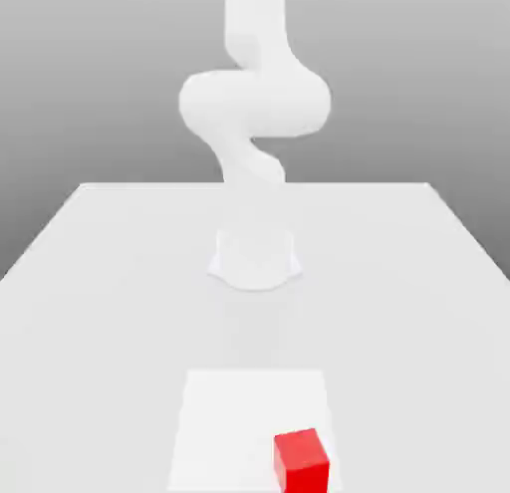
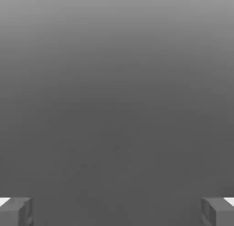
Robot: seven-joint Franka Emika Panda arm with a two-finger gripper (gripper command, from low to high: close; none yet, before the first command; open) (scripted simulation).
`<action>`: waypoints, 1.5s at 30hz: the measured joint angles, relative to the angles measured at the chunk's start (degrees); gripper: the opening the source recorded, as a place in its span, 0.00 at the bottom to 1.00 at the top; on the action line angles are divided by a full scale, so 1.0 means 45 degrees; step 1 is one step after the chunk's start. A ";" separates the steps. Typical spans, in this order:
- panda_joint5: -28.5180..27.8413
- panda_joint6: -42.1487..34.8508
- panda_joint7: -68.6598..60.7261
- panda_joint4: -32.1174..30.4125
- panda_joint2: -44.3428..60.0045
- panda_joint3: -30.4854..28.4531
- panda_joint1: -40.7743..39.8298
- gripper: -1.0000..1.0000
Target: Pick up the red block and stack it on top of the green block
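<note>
So, the red block (image 1: 301, 462) is down at the near end of the table (image 1: 120, 352), a bit towards the exterior view's right, and it looks like it's sitting on the flat white panel (image 1: 234, 421) close to that panel's right-hand edge. It's upright, flat face up, and turned slightly off square from the panel, so 3 of its faces show: the top, the broad face towards the camera and a thin slice of the side facing the exterior view's left. As for a long axis, can't really pick 1 out, it's pretty much a cube. The lower part gets cut off by the picture's edge, so exactly how its bottom meets the panel is hard to say.

The panel is a pale, flat piece, brighter than the table around it, with its far edge running straight across.

The hand (image 2: 117, 212) is spread wide, with the 2 fingers (image 2: 25, 211) well apart and just plain grey between them, so it's not pinching anything. The white arm (image 1: 255, 103) goes up from its base (image 1: 255, 262), which is planted on the table farther back, well apart from the block. It bends partway up, and the upper end runs out of the exterior view.
</note>
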 joint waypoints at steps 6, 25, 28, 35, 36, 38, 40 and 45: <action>0.0030 0.1031 -0.0437 -0.0399 0.2848 0.0021 0.0270 0.50; -0.0139 0.4243 -0.1582 -0.1604 1.1619 0.0302 0.0876 0.50; -0.0218 0.5246 -0.1572 -0.1487 1.3004 0.0260 0.0935 0.50; -0.0271 0.5992 -0.1535 -0.1354 1.3916 0.0230 0.0965 0.00; -0.0282 0.6181 -0.1529 -0.1320 1.4141 0.0222 0.0970 0.00; -0.0266 0.5838 -0.1543 -0.1385 1.3736 0.0244 0.0949 0.00; -0.0223 0.5169 -0.1576 -0.1511 1.2943 0.0282 0.0919 0.00; 0.0319 0.3792 -0.0874 -0.0746 1.2349 -0.0536 0.0110 0.00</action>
